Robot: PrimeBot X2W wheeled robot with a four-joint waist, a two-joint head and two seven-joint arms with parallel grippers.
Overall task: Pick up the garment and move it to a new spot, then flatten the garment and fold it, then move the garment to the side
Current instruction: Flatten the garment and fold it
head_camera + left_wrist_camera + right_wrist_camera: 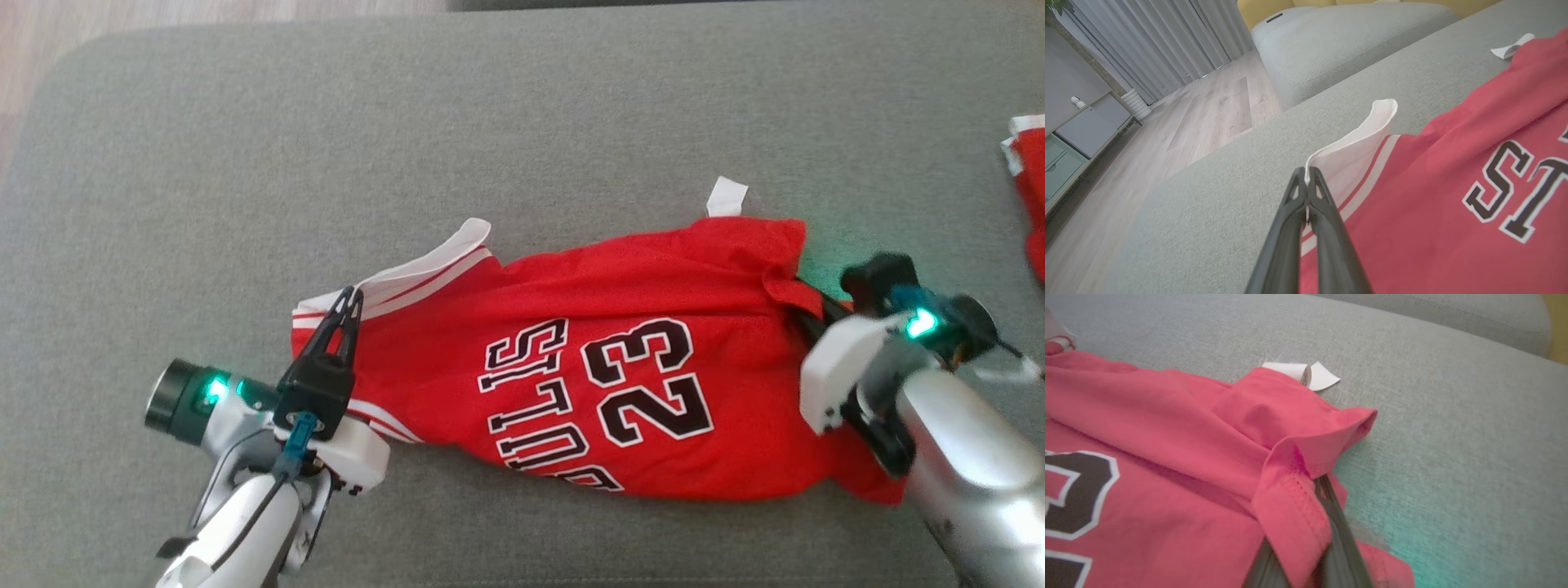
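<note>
A broad grey fabric sofa cushion [522, 106] spreads across the head view, with pale wooden floor [1208, 106] beyond its far edge in the left wrist view. A red basketball jersey [653, 269] with white-striped trim and black, white-edged lettering and the number 23 lies crumpled lengthwise across the middle of the cushion, its trimmed end toward the robot's left and its plain hem toward the right.

The left gripper [349, 300] is at the trimmed end, its two dark fingers pressed together with a sliver of the white trim pinched between them. Beyond the tips the trim stands up in a curl. The right gripper [1326, 488] is at the opposite end, fingers drawn close with the stitched red hem caught between them and folded over their tips, which are hidden.

A second red and white cloth [1030, 204] lies at the cushion's right edge, well apart from the jersey. A small white label [726, 196] pokes out from the jersey's far side, resting on the cushion.
</note>
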